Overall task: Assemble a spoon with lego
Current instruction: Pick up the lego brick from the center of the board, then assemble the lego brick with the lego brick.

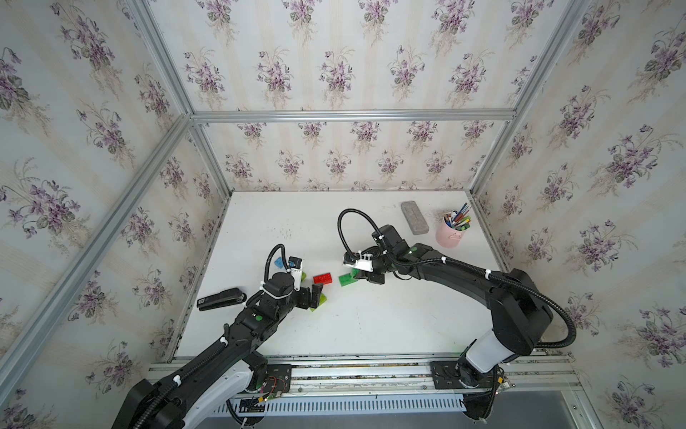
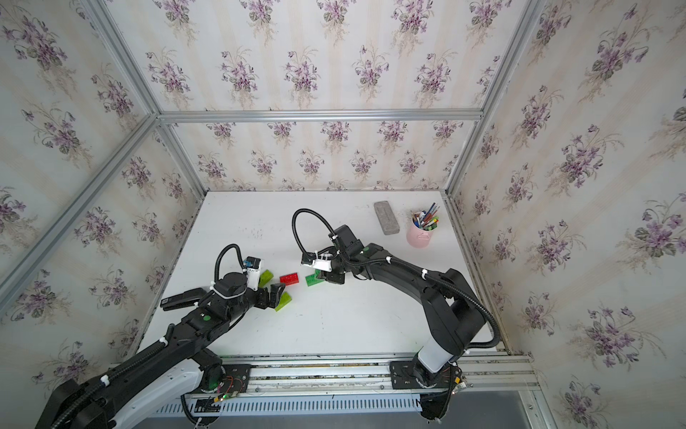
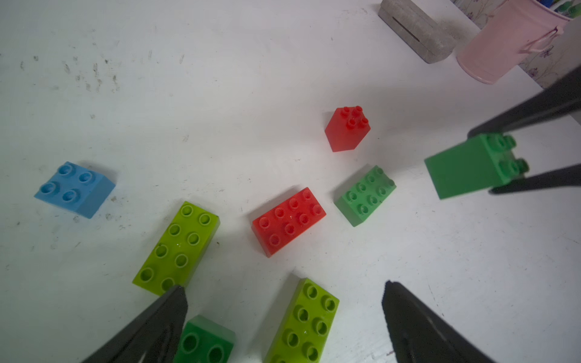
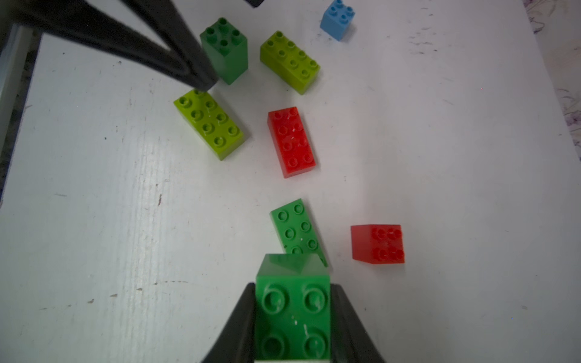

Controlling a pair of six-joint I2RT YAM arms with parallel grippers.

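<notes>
Looking down in both top views, two black robot arms reach from the lower edge over a white table (image 1: 371, 327) toward loose lego bricks (image 2: 288, 278) near the middle of the frame. The right gripper (image 4: 292, 298), just right of centre, is clamped on a small dark green brick (image 3: 465, 166), one finger against each side. The left gripper (image 3: 284, 290), just left of centre, has its fingers spread wide and holds nothing. It hangs by a lime green long brick (image 3: 176, 248), a second lime green brick (image 3: 305, 320) and another small dark green brick (image 3: 204, 341). Between the grippers lie a red long brick (image 1: 323, 278) and a dark green long brick (image 1: 347, 279), with a small red brick (image 3: 347, 129) nearby. A light blue brick (image 3: 74, 188) sits apart, further left. The loose bricks lie separate, none joined. A grey block (image 1: 414, 217) and a pink cup of pens (image 1: 451, 234) stand at the table's upper right, and a black stapler (image 1: 222, 298) lies at its left edge.
</notes>
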